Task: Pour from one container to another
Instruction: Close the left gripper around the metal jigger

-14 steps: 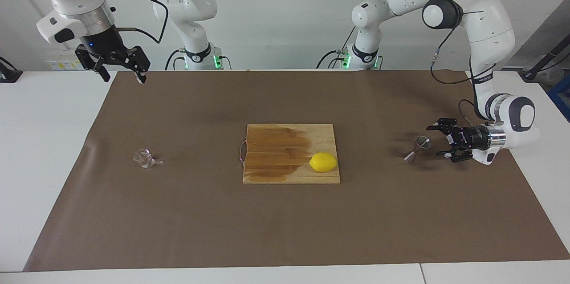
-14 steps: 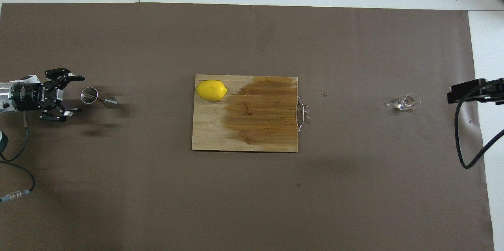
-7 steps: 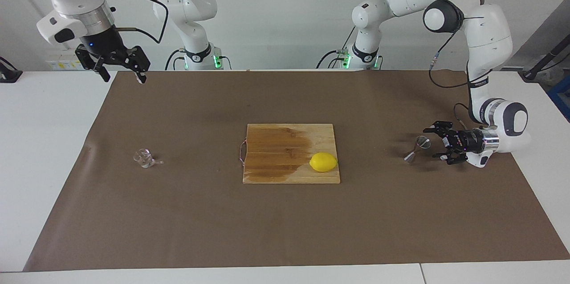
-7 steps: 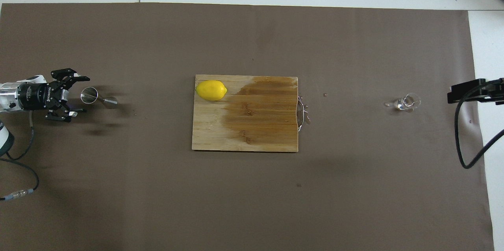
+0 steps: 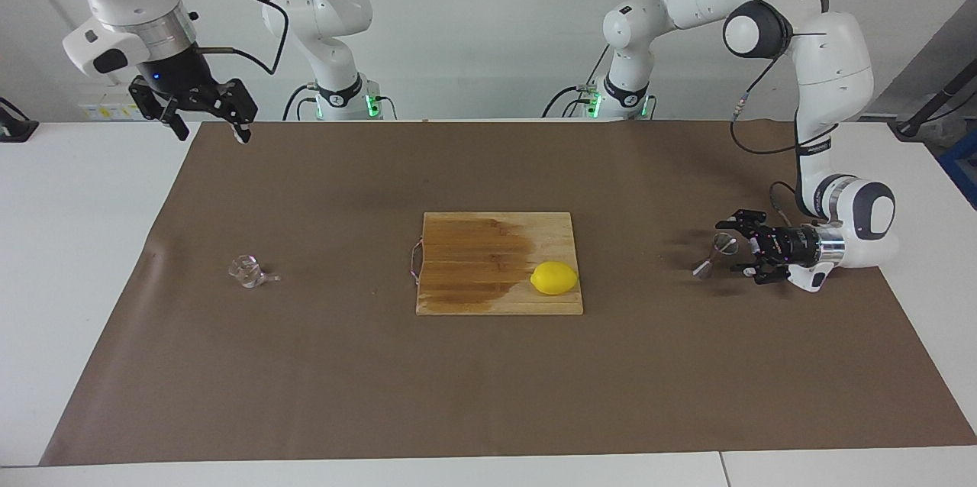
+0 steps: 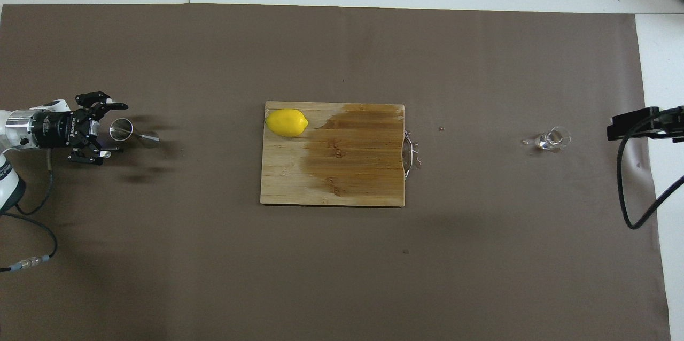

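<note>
The small steel jigger (image 5: pixel 713 255) (image 6: pixel 132 133) stands on the brown mat toward the left arm's end of the table. My left gripper (image 5: pixel 730 246) (image 6: pixel 121 128) lies level and low beside it, open, and its fingertips (image 6: pixel 122 106) flank the jigger's upper cone without gripping it. The tiny clear glass cup (image 5: pixel 246 272) (image 6: pixel 552 139) stands alone on the mat toward the right arm's end. My right gripper (image 5: pixel 211 129) waits, open and holding nothing, raised high near the middle of the mat's end edge.
A wooden cutting board (image 5: pixel 465 296) (image 6: pixel 288 186) with a dark wet patch lies mid-table. A yellow lemon (image 5: pixel 554 278) (image 6: pixel 287 122) rests on its corner toward the left arm's end. A brown mat (image 5: pixel 488 388) covers most of the white table.
My left gripper has slid along the mat toward the jigger, so its open fingers now reach around the upper cone. The right arm, cup and jigger have stayed put.
</note>
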Robot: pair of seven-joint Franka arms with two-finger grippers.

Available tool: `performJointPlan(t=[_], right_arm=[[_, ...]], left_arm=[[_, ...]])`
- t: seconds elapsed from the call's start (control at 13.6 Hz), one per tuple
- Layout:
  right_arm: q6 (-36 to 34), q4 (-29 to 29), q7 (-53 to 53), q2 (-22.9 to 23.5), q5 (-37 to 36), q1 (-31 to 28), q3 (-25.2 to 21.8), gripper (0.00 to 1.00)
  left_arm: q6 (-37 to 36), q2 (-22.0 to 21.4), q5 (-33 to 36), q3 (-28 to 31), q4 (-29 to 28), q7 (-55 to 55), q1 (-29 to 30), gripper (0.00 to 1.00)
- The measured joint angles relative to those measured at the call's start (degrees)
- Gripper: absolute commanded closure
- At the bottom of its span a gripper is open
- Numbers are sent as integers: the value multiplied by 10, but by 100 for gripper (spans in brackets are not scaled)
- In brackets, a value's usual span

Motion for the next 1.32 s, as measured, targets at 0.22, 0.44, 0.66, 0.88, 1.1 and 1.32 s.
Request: performJointPlan(t=[0.22, 0.44, 0.66, 0.88, 1.1, 1.32], right_arm=[[0, 0, 0, 0, 0, 0, 0, 0], [0, 0, 0, 0, 0, 0, 0, 0], [0, 0, 0, 0, 0, 0, 0, 0], [0, 0, 0, 0, 0, 0, 0, 0], [0, 0, 0, 0, 0, 0, 0, 0], [0, 0, 0, 0, 0, 0, 0, 0]], left_arm=[[0, 0, 1, -1, 0, 12, -4, 0], [0, 0, 4, -1, 0, 15, -4, 0], [0, 0, 10, -1, 0, 16, -5, 0], [0, 0, 18, -1, 0, 16, -5, 0], [0, 0, 23, -1, 0, 16, -5, 0], [0, 0, 24, -1, 0, 16, -5, 10]])
